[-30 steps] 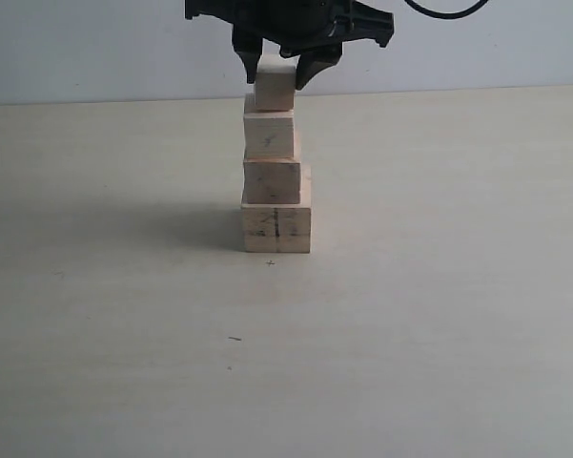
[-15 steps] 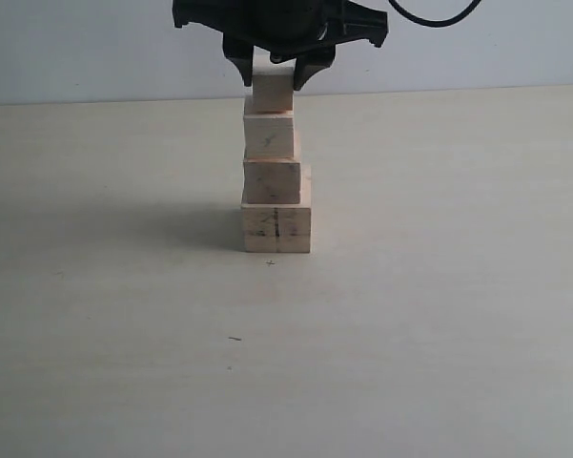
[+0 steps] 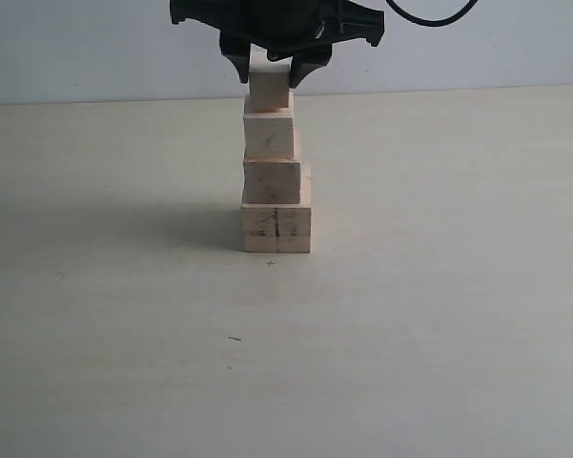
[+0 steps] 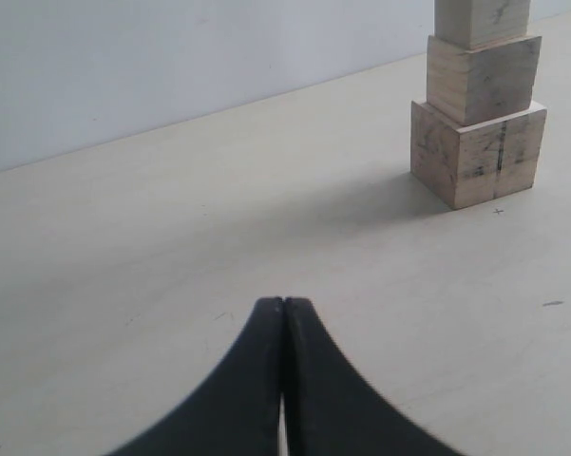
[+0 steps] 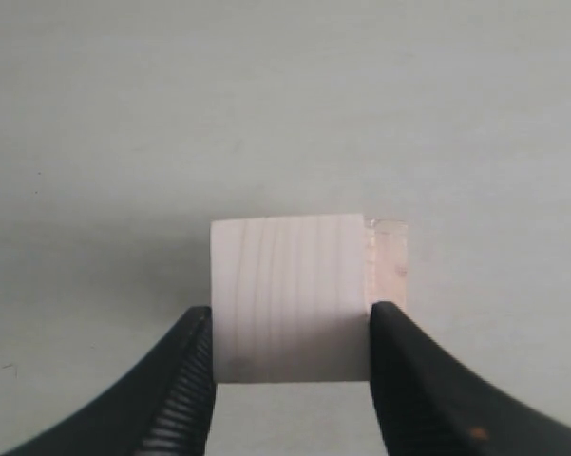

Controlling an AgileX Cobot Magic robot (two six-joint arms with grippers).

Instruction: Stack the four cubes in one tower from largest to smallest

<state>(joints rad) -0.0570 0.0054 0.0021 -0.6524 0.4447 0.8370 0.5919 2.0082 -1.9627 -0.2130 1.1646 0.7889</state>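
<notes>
Left end effector (image 4: 283,306) closed; right end effector (image 5: 290,321) gripping.

Four wooden cubes are counted in the exterior view: the largest cube (image 3: 276,229), the second cube (image 3: 272,181), the third cube (image 3: 269,135) and the smallest cube (image 3: 269,93). Three of them are shown in the left wrist view. In the right wrist view one is seen in full, with an edge of one more. Two pincers are counted, the right pincer (image 3: 269,78) and the left pincer (image 4: 283,309). One bench (image 3: 439,286) and one wall (image 3: 76,48) are seen. Two small dark marks are counted on the bench: a cross (image 3: 271,262) and a dash (image 3: 234,338).
</notes>
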